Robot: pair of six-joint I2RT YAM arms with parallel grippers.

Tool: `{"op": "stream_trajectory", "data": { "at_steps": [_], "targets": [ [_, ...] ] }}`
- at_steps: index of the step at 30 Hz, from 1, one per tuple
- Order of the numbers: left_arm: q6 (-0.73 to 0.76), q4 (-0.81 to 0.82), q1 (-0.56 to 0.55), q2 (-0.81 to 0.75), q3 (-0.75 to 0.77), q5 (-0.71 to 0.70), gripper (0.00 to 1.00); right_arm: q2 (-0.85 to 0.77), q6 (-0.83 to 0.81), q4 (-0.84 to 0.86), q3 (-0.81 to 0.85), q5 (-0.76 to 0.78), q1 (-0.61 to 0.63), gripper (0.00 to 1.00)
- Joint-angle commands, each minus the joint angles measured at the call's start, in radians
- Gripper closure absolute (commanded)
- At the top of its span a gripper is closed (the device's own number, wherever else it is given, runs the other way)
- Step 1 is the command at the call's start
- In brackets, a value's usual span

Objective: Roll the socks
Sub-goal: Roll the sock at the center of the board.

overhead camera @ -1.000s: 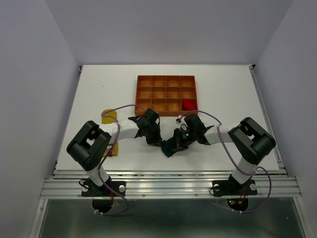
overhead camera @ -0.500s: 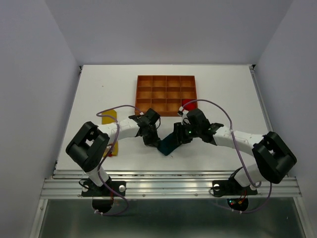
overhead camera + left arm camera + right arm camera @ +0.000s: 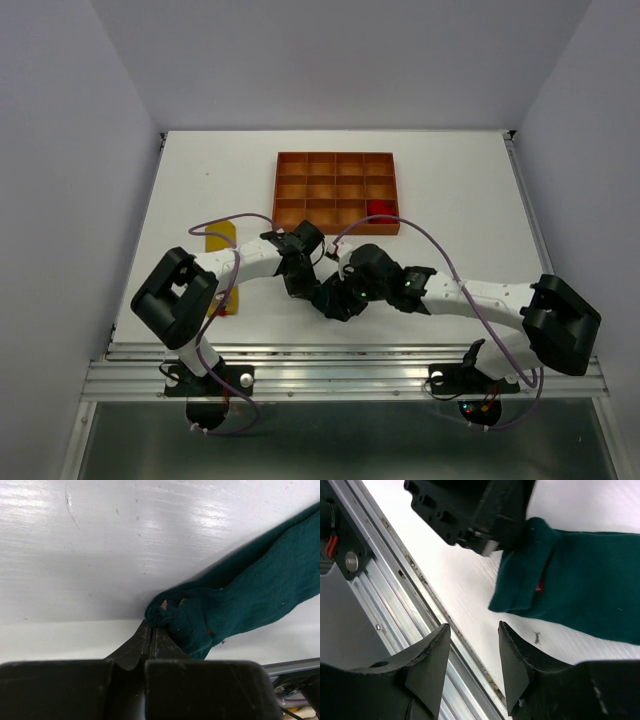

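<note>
Arms converge at the table's [image 3: 460, 200] near middle in the top view, left gripper [image 3: 303, 283] and right gripper [image 3: 343, 302] crowding the mostly hidden teal sock [image 3: 327, 296]. In the left wrist view, the left gripper is pinched tight on the sock's bunched end, likely to anchor it. In the right wrist view, the right gripper's jaws stand apart and empty beside the sock's edge, probably lining up a fresh hold for rolling.
</note>
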Motion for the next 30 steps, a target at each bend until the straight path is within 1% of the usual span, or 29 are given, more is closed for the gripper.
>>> {"op": "stream_trajectory", "data": {
  "at_steps": [1,7,11,12,17,21,26,30],
  "targets": [
    [-0.011,-0.078,-0.016,-0.013,0.033,-0.036,1.00,0.053,-0.042,0.056,0.060,0.073,0.050,0.51],
    [-0.016,-0.081,-0.022,-0.007,0.037,-0.030,1.00,0.115,-0.070,0.076,0.108,0.087,0.108,0.52],
    [-0.019,-0.078,-0.022,-0.006,0.034,-0.022,1.00,0.140,-0.073,0.077,0.114,0.121,0.117,0.52],
    [-0.019,-0.078,-0.022,-0.006,0.034,-0.019,1.00,0.145,-0.070,0.109,0.116,0.120,0.117,0.52],
    [-0.020,-0.076,-0.024,-0.004,0.037,-0.014,1.00,0.171,-0.051,0.143,0.111,0.142,0.126,0.52],
    [-0.020,-0.078,-0.024,-0.003,0.034,-0.011,1.00,0.146,-0.019,0.194,0.088,0.152,0.126,0.53],
    [-0.028,-0.072,-0.024,-0.007,0.024,-0.011,1.00,0.073,0.009,0.220,0.041,0.187,0.126,0.54],
    [-0.034,-0.062,-0.024,-0.006,0.016,-0.001,1.00,0.031,0.019,0.244,0.010,0.178,0.126,0.55]
  ]
}}
